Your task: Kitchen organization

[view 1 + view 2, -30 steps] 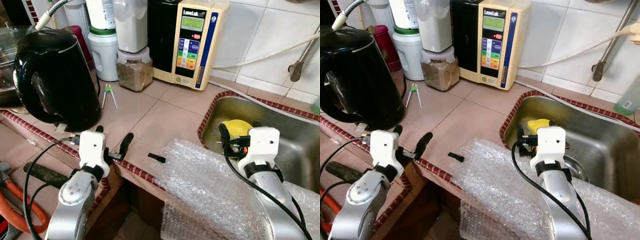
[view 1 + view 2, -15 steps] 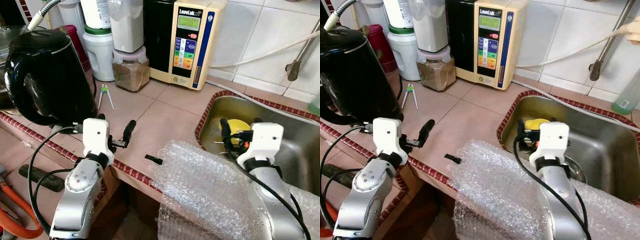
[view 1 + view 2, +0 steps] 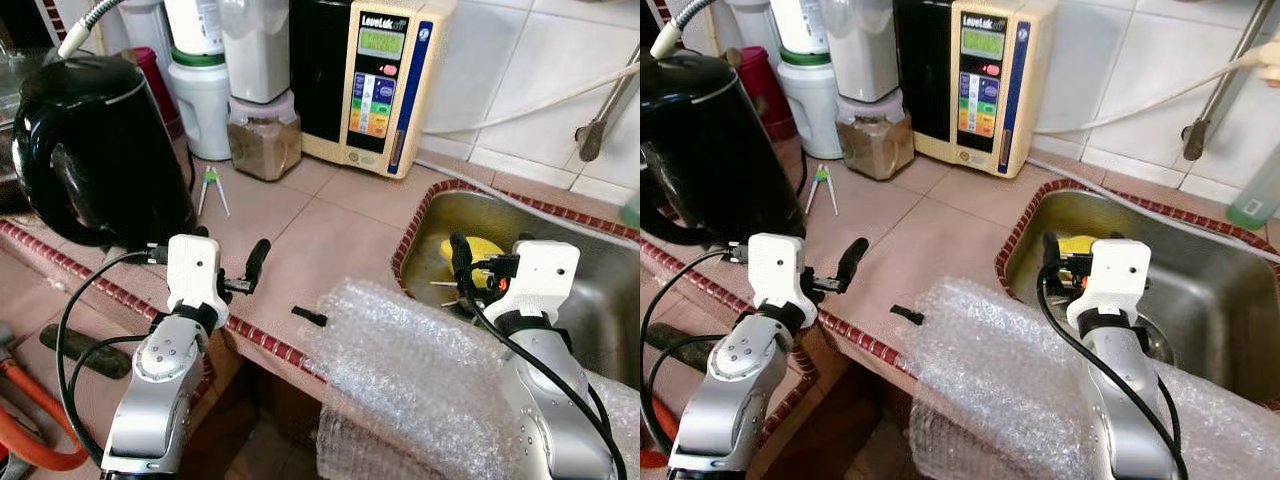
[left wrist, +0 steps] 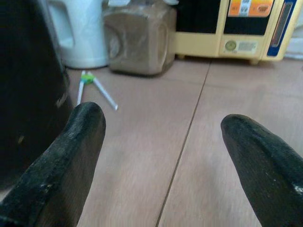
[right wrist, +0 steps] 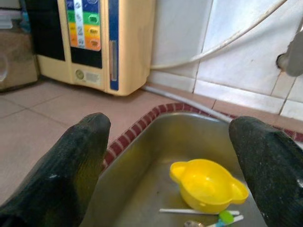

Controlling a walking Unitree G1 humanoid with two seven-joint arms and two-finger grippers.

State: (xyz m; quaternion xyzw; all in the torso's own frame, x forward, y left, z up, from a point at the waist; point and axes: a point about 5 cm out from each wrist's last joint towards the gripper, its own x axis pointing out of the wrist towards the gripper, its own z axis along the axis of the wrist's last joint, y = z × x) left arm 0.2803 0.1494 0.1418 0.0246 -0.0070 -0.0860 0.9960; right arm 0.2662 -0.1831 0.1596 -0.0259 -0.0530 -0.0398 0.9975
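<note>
One yellow bowl point(image 5: 208, 185) lay in the steel sink point(image 5: 151, 156), mouth up as far as I could tell. I judged it light, stiff plastic, probably slippery, best pinched at a rim ear. My right gripper point(image 5: 180, 156) hovered above it, fingers spread wide, holding nothing. My left gripper point(image 4: 163, 151) gaped equally empty over the tiled counter point(image 4: 151, 118), beside the black kettle point(image 3: 100, 150).
</note>
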